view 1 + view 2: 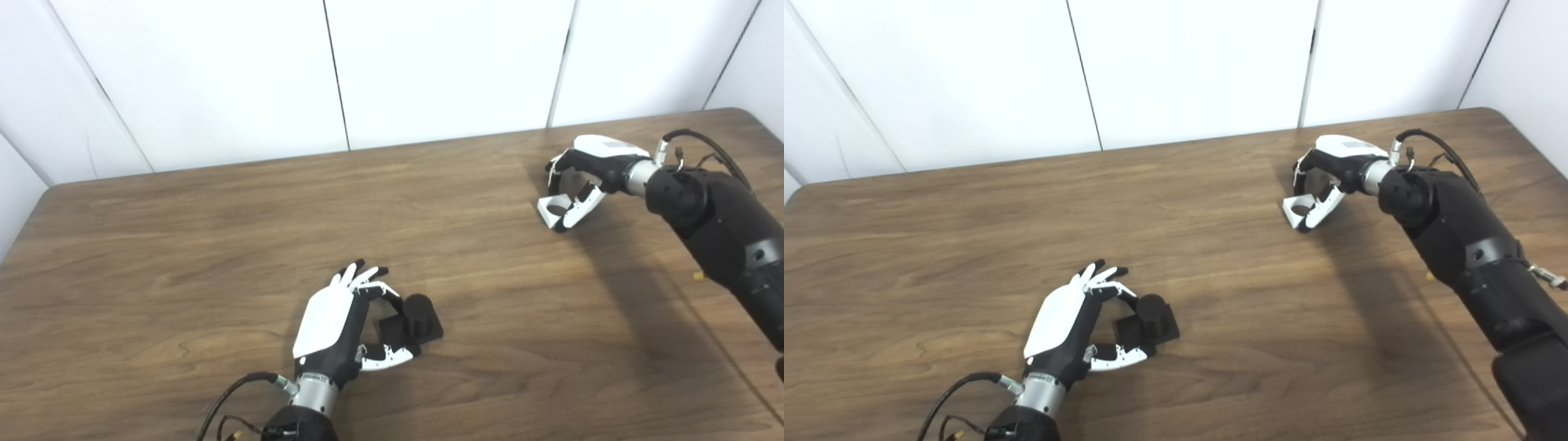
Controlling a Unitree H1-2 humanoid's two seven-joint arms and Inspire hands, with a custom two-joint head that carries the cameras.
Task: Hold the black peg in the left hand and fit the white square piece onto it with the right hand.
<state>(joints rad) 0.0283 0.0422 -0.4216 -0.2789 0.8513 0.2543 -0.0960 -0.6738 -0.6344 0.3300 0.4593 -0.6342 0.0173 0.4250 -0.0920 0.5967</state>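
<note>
The black peg [418,308] stands upright on its square black base, resting on the table near the front middle. My left hand [335,324] lies just left of it. Its fingers [367,277] are spread behind the base and its thumb [392,355] reaches along the base's front edge, gripping it between index finger and thumb. The white square piece [549,212], which has a round hole, lies flat on the table at the far right. My right hand [591,168] arches over it, its fingers curled above and its thumb [579,208] against the piece's right side.
The brown wooden table [245,233] spans the view, with its back edge against white wall panels. Its right rear corner [735,113] is close behind my right arm. Cables run from both wrists.
</note>
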